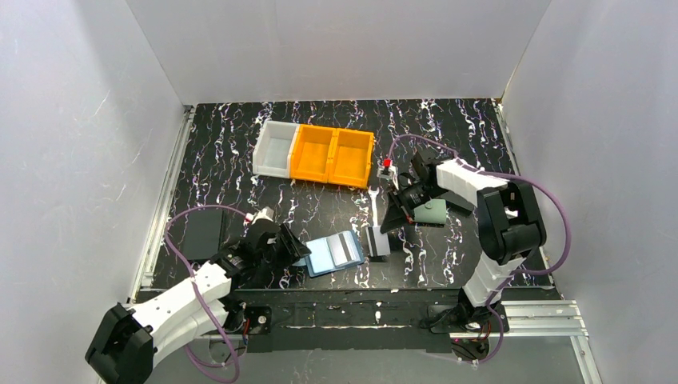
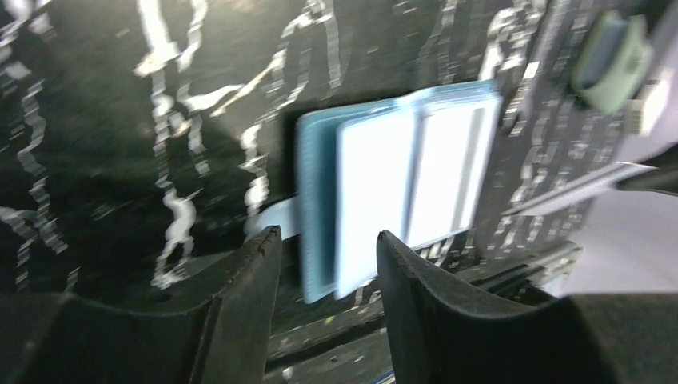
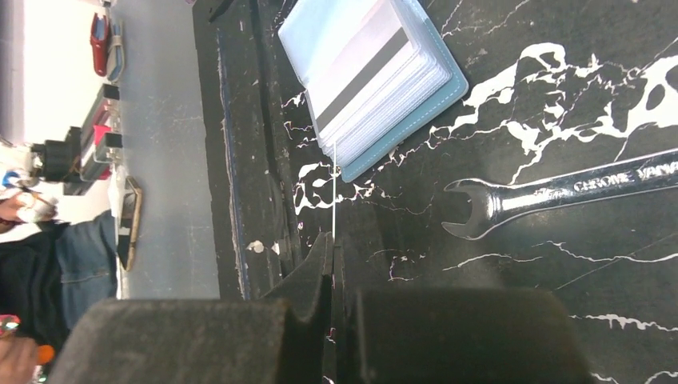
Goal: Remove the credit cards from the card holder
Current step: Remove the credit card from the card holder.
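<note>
Just left of the card holder (image 1: 320,258), the left pincer (image 2: 328,236) is hovering with its fingers spread, gripping nothing. The card holder is lying open on the desk (image 1: 240,176), a striped card (image 1: 345,250) showing in its pocket. Just right of the holder, the right pincer (image 3: 333,248) is pinching one credit card (image 1: 377,241), holding it on edge.

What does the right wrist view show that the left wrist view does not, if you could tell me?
Only the right wrist view shows the wrench and the right pincer shut on a thin card seen edge-on. Only the left wrist view shows the left pincer, open and empty, and a blurred grey-green thing at its top right. Both show the open blue card holder lying on the black marbled table.
</note>
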`<state>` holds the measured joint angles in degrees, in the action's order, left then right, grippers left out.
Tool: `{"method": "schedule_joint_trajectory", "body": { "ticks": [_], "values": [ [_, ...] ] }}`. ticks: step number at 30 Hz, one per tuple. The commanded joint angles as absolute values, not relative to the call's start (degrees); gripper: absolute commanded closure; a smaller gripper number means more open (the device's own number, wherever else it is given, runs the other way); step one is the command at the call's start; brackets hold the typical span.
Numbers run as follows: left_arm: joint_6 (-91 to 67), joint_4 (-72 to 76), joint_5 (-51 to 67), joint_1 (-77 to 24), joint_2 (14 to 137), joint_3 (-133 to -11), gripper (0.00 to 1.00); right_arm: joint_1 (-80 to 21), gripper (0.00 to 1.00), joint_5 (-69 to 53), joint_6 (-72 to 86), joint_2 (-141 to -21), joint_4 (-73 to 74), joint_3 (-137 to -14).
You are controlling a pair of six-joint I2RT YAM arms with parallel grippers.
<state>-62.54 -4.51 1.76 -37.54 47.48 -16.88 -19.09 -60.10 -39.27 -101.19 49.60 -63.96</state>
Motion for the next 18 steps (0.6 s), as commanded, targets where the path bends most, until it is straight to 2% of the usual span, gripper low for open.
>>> {"method": "schedule_joint_trajectory", "body": {
  "ticks": [1, 3, 5, 9, 10, 13, 18],
  "values": [
    [-60.20, -19.58, -1.61, -37.14, 46.77, -20.10, 0.53, -18.81, 0.99, -59.88, -43.48, -96.79, 52.04, -65.06],
    [-57.66, -19.95, 0.73, -37.05, 43.78, -21.65, 0.50, -18.85, 0.99, -59.61, -45.54, -94.85, 52.77, -65.93],
    [-54.39, -15.74, 7.64, -37.05, 39.49, -22.34, 0.41, -18.90, 0.99, -59.71, -48.43, -92.72, 53.73, -67.86],
    [-56.66, 4.88, 20.11, -37.03, 34.78, -20.62, 0.12, -18.91, 0.99, -59.35, -57.79, -87.99, 56.57, -73.57],
    [-58.05, 8.99, 22.17, -37.01, 35.23, -20.24, 0.07, -18.98, 0.99, -60.34, -60.97, -86.54, 56.35, -74.03],
    [-58.23, 18.71, 27.37, -37.02, 39.62, -21.15, 0.03, -19.30, 0.99, -64.20, -61.52, -82.54, 52.10, -73.33],
    [-48.67, 23.37, 32.65, -37.62, 47.36, -27.35, 0.02, -19.62, 0.99, -70.91, -50.91, -80.18, 46.48, -72.88]
  ]
}}
